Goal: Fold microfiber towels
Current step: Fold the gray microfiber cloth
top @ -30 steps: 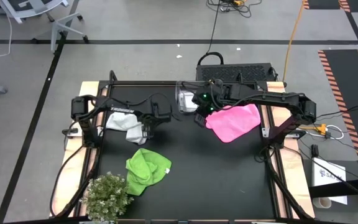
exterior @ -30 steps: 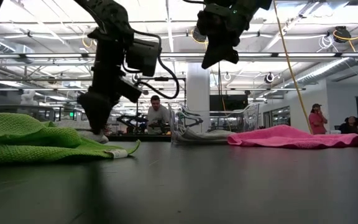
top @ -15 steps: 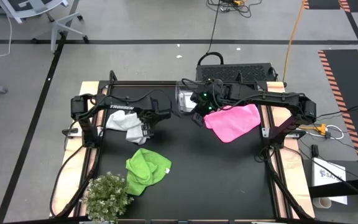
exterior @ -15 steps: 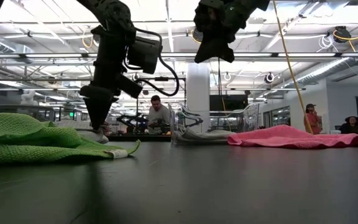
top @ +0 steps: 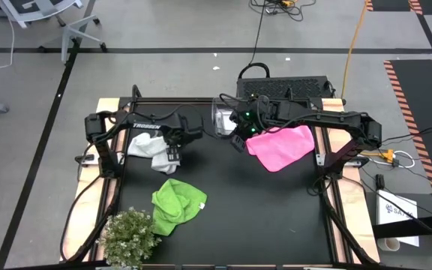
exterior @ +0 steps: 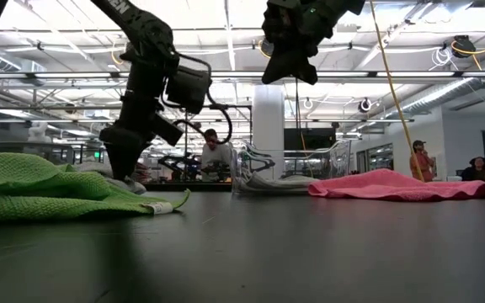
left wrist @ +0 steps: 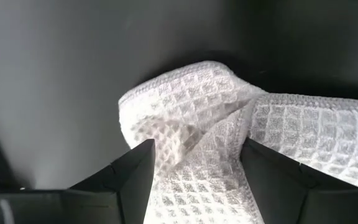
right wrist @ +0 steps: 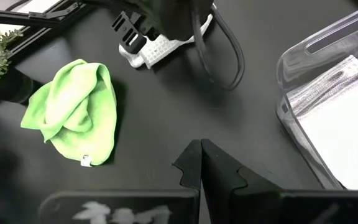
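A white towel (top: 150,148) lies crumpled on the black table at the left, and it also shows in the left wrist view (left wrist: 191,130). My left gripper (top: 172,154) is down on its right end and partly open around a bunched part of it. A second white towel (right wrist: 344,121) lies in the clear bin (top: 222,120). The pink towel (top: 280,146) lies spread at the far right. The lime green towel (top: 175,206) lies crumpled near the front left. My right gripper (right wrist: 201,163) is shut and empty, high above the table beside the bin. My left gripper has a bunched fold (left wrist: 194,158) at the white towel's right end between its two fingers (left wrist: 135,177), which point down from above. Several layers are gathered there. The towel lies slack on the table (left wrist: 55,74).
A small green bushy plant (top: 130,236) stands at the front left corner. The clear bin stands at the far middle edge. The middle and front right of the black table (top: 261,217) are bare. People show in the room beyond in the low view (exterior: 215,156).
My left gripper has gone a little toward the table's left edge, still down at the white towel. The towel lies much as before.
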`<move>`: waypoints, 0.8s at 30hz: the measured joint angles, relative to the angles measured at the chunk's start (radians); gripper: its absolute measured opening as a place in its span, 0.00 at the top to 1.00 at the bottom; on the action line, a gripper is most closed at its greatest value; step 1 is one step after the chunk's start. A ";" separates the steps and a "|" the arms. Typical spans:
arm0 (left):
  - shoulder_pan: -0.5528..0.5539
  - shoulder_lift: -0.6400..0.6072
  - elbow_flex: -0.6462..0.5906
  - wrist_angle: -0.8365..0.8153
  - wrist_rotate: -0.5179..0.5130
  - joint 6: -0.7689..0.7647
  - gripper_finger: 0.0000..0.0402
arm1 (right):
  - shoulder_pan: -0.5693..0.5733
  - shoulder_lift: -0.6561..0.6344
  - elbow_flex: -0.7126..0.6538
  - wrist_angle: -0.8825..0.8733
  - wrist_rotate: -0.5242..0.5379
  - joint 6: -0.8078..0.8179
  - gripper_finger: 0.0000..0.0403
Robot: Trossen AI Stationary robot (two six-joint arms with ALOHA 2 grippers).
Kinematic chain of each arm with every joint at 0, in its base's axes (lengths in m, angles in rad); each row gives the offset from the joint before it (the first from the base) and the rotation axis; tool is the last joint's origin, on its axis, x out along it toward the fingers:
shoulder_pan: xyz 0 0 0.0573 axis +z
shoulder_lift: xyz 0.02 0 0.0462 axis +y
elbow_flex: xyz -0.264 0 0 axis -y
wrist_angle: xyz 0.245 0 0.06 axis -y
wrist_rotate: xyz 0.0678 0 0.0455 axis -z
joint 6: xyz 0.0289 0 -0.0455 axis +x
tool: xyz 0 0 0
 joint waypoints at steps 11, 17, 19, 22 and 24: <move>-0.009 0.000 0.011 0.018 -0.029 -0.022 0.61 | 0.000 0.000 0.000 0.000 0.002 -0.003 1.00; -0.044 -0.007 0.107 -0.034 -0.033 -0.062 0.96 | 0.000 0.000 0.000 0.000 0.003 -0.025 1.00; -0.059 -0.019 0.149 -0.050 -0.034 -0.086 0.97 | 0.000 0.000 0.000 0.000 0.003 -0.038 1.00; -0.077 -0.052 0.192 -0.055 -0.040 -0.102 0.98 | 0.000 0.000 0.000 0.000 0.003 -0.045 1.00; -0.082 -0.074 0.202 -0.064 -0.025 -0.100 0.99 | 0.000 0.000 0.000 0.000 0.003 -0.052 1.00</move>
